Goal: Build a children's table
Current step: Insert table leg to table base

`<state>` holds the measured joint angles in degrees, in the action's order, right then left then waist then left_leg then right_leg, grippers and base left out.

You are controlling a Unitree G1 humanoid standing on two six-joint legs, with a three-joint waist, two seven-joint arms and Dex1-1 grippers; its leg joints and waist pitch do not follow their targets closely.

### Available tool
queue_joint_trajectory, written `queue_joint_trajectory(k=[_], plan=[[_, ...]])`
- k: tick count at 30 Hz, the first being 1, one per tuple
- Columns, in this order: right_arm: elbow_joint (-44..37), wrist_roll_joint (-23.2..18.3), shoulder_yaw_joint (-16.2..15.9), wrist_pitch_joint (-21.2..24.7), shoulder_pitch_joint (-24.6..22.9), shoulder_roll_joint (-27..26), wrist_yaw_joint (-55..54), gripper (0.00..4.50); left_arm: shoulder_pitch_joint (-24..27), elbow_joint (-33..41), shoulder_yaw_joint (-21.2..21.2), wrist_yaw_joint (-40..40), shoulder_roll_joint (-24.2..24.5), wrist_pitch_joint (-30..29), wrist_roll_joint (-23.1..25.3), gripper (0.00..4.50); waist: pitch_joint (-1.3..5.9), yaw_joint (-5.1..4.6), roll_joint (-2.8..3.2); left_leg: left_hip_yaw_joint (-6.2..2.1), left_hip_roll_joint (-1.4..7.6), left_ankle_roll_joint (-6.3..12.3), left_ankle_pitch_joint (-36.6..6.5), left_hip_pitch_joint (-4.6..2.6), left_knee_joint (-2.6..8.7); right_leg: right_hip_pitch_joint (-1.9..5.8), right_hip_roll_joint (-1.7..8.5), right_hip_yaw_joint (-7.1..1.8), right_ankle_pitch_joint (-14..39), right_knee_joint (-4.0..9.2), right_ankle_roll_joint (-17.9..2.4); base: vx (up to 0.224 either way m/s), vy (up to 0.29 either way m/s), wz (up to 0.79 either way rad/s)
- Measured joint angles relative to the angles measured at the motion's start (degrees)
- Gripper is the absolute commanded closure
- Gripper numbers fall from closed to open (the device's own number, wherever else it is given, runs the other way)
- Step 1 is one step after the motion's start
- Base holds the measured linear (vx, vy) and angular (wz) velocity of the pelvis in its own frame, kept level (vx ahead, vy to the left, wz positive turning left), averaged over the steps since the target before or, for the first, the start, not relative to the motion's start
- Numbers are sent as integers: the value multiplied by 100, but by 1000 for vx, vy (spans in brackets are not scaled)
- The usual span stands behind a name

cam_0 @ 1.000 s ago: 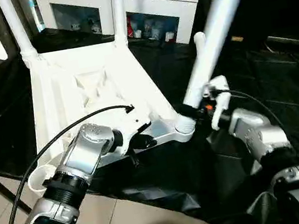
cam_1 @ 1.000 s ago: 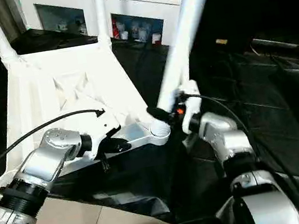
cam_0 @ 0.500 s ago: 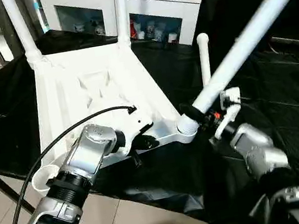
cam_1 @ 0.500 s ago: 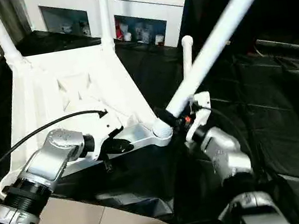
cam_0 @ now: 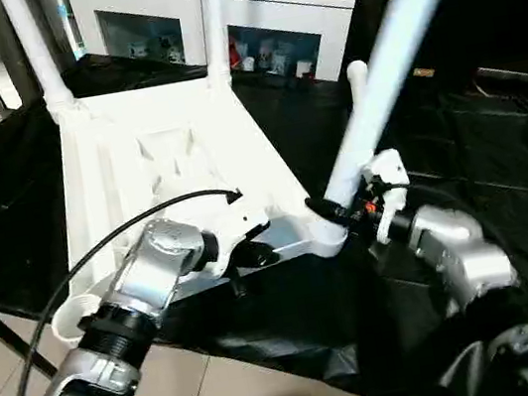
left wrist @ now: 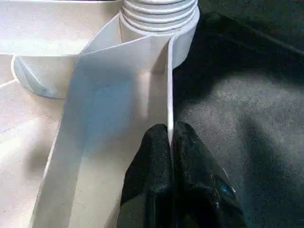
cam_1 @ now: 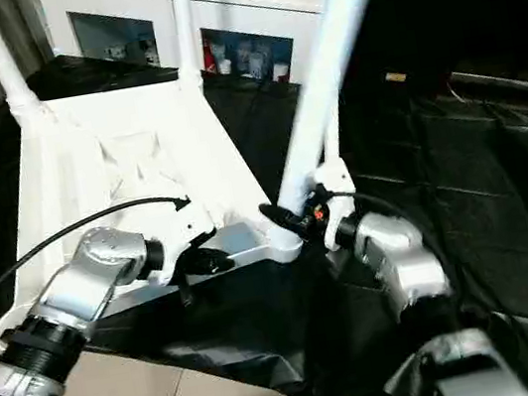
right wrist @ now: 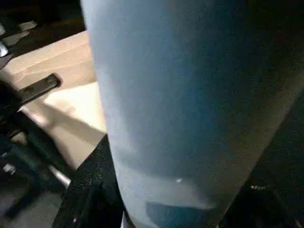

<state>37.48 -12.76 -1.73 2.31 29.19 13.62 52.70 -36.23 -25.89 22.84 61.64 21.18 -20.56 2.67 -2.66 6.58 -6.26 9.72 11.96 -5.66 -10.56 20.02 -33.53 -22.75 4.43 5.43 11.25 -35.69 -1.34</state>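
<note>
The white tabletop (cam_0: 167, 153) lies underside up on a black-covered table. Two legs (cam_0: 34, 43) (cam_0: 213, 15) stand in its far corner sockets. My left gripper (cam_0: 248, 254) is shut on a thin wall of the tabletop (left wrist: 169, 95) by the near right socket, its fingertips (left wrist: 156, 137) pinching that wall. My right gripper (cam_0: 347, 213) is shut on a third leg (cam_0: 391, 47) just above its flared end. The leg's end sits at the near right socket (cam_0: 326, 238), and it leans up and to the right. In the right wrist view this leg (right wrist: 190, 95) sits against a black finger (right wrist: 90, 190).
Another white leg (cam_0: 360, 92) shows behind the held one, on the black cloth (cam_0: 498, 151). The near left socket (cam_0: 72, 319) holds nothing. A white glass-door cabinet (cam_0: 267, 27) stands at the back. The table's front edge drops to a tiled floor (cam_0: 225, 395).
The held leg swung far to the right half a second ago and has come back steeper, its base staying at the near right socket. My left gripper kept its grip.
</note>
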Motion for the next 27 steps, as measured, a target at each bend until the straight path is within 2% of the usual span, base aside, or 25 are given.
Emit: queue_joint_trajectory(k=[4,12,17,20,24,27], plan=[[0,-2,-96,-15,-18,71,443,261,121,84,11,246,160,231,-19,450,34,0,-10,1,0,5,-4,-6,6,6,0,0,8,0,-2,0,0,0],[-194,-106,-182,-16,-225,229,1090,261,173,89,63,652,297,482,-31,450,46,15,-15,1,1,6,-5,-13,9,36,0,-2,18,19,15,0,0,0],[-125,-105,-187,-48,-185,205,1031,261,171,48,62,615,293,482,-28,450,48,-2,-18,-1,0,7,-5,-24,20,66,0,-1,18,43,16,0,0,0],[212,3,-129,-136,-1,59,533,261,105,-158,37,305,156,449,36,450,52,-30,-22,0,-1,6,-5,-95,30,97,0,-2,21,49,21,0,0,0],[702,114,-25,-185,330,-175,-437,261,0,-360,-58,-247,-137,214,158,450,52,-117,-26,-8,-2,7,-5,-97,37,91,0,12,22,76,22,-13,1,-2],[1229,166,147,-190,728,-406,-1409,261,-122,-500,-269,-832,-455,-359,156,450,39,-180,-23,-22,-3,7,-5,-91,33,79,3,36,22,108,22,0,0,0]])
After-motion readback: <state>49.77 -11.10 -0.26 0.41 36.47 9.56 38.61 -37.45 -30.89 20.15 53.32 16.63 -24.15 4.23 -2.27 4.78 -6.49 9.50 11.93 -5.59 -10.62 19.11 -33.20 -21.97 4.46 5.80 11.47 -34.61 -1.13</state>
